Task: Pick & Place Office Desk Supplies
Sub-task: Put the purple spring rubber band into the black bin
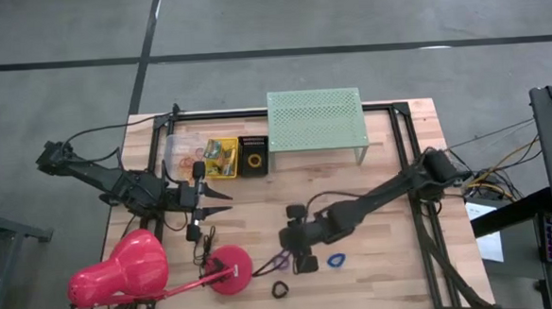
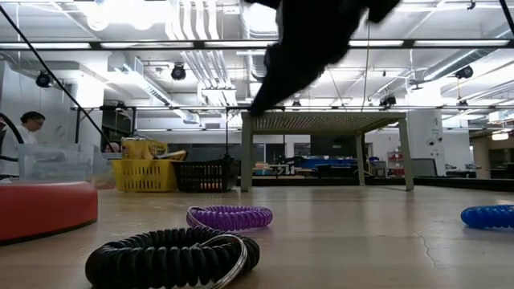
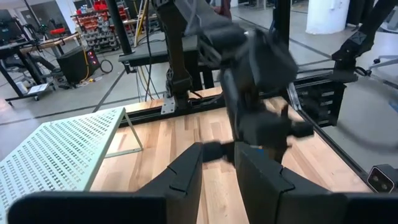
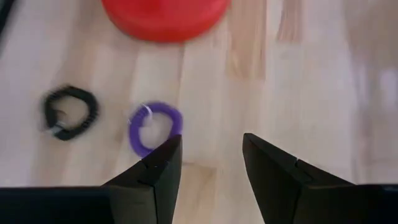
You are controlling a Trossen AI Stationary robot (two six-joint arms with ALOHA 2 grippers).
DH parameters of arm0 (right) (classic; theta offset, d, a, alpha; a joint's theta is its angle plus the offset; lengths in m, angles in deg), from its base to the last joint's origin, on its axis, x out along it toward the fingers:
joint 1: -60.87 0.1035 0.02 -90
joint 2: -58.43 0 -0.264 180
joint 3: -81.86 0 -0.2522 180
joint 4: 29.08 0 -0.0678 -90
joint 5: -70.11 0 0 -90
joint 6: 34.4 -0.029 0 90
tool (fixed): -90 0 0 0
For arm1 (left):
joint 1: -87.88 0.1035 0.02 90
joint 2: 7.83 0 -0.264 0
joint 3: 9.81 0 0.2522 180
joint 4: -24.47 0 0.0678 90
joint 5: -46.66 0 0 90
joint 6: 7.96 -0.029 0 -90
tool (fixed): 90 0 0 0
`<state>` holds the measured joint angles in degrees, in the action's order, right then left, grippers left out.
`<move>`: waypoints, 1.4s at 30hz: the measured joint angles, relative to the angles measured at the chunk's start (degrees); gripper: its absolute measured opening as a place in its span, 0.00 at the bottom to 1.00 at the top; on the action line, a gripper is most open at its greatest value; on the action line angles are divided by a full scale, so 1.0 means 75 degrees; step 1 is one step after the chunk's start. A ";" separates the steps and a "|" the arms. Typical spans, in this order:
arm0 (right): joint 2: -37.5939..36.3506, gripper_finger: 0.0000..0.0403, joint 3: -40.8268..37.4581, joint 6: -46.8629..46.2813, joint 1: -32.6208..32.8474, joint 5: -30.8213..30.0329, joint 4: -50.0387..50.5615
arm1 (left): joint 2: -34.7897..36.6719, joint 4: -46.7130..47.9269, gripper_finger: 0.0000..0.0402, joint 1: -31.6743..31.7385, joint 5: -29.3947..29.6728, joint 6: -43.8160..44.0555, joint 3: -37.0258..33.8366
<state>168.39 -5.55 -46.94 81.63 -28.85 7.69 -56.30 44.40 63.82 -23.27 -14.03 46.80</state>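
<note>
Three coiled ring loops lie flat on the wooden table near its front edge: a purple one, a black one and a blue one. My right gripper hovers open, slanting down, just to the right of the purple loop, with nothing between its fingers. A yellow tray with crayon boxes and a black tray holding an orange ring stand at the back. My left gripper waits open and level at the table's left.
The pink desk lamp lies at the front left, its round base close to the purple loop. The mint-green perforated shelf stands at the back. A clear tub sits beside the yellow tray. Bare wood lies to the right of the blue loop.
</note>
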 joint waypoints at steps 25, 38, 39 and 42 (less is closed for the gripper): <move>0.0908 0.30 0.0053 -0.1056 0.0054 0.0286 -0.1151 | -0.0003 -0.0006 0.25 0.0000 0.0000 -0.0015 0.0000; 0.1327 0.27 -0.0026 -0.1306 0.0215 0.0404 -0.0966 | -0.0039 0.0254 0.24 0.0000 -0.0010 0.0225 -0.0003; 0.1299 0.27 -0.0026 -0.1305 0.0193 0.0365 -0.0932 | -0.0079 0.0355 0.24 0.0000 -0.0026 0.0399 -0.0003; 0.1009 0.27 -0.0026 -0.1298 0.0137 0.0198 -0.0698 | -0.0337 0.0432 0.24 0.0003 -0.0029 0.0795 -0.0003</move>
<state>175.96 -5.75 -56.67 82.66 -27.36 2.45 -58.83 47.64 63.84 -23.48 -8.07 46.78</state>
